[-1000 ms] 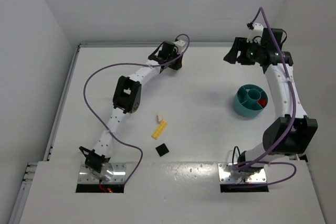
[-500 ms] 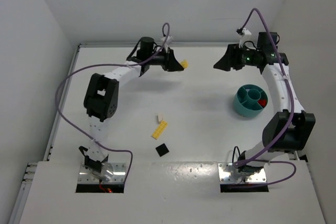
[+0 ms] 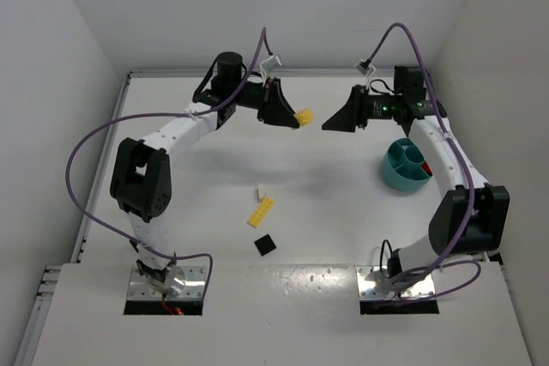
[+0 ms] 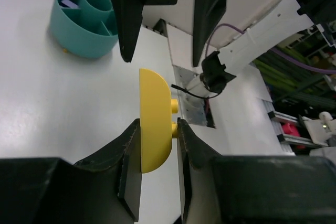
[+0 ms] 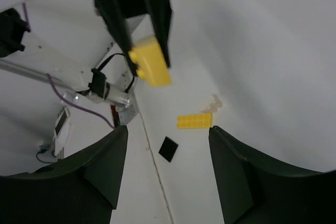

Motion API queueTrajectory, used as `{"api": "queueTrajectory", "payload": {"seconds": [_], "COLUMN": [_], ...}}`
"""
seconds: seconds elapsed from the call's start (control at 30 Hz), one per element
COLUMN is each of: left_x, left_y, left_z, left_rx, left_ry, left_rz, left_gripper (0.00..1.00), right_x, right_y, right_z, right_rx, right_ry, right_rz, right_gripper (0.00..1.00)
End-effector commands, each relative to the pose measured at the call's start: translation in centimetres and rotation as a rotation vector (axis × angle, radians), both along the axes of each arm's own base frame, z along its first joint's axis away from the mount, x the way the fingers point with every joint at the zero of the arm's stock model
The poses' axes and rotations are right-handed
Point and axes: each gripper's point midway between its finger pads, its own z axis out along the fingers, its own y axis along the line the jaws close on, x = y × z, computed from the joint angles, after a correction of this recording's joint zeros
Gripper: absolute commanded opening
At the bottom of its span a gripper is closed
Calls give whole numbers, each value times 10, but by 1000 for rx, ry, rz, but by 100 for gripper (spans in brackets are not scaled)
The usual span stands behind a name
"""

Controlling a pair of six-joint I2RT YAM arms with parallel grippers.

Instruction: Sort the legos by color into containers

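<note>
Left gripper [image 4: 157, 145]: your left gripper is closed on a yellow brick [image 3: 303, 116]. The brick is up in the air, near the top middle of the overhead view. It has one round edge and studs on one side.
Right gripper [image 3: 330, 124]: its fingers are wide apart and it holds nothing. It points at the yellow brick, with a small gap between them.
Step now: it looks like you pass the yellow brick from one gripper to the other.
How to do it well: bring the right fingers around the free end of the brick. Close them first. Only then let go with the left, or the brick may drop.
Teal dish [image 3: 410, 165]: it sits at the right of the overhead view, close to the right arm. You see something red in one part and something pale purple in another.
Left on the table: a long yellow plate [image 3: 262, 211], a small white brick [image 3: 261, 191] and a black square [image 3: 265, 245] lie low in the middle, well apart from the dish.
Watch out: the brick is thin, so line up the fingers with its flat sides.
</note>
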Motion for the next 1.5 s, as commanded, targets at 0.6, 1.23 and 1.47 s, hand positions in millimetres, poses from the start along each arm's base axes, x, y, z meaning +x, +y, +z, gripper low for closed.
{"api": "queueTrajectory", "payload": {"seconds": [0.6,1.23,1.47], "left_x": [-57,-44,-29], "left_y": [-17,-24,2], "left_z": [7,11,-13], "left_rx": [-12,-12,56], "left_ry": [7,-16,17], "left_rz": [-229,-193,-12], "left_gripper": [9,32,100], "right_x": [-17,-42,-9], "right_y": [40,53,5], "right_z": [27,19,25], "right_rx": [20,-34,-234], "right_ry": [-144,-200,-238], "right_rz": [108,194,-45], "right_gripper": [65,11,0]}}
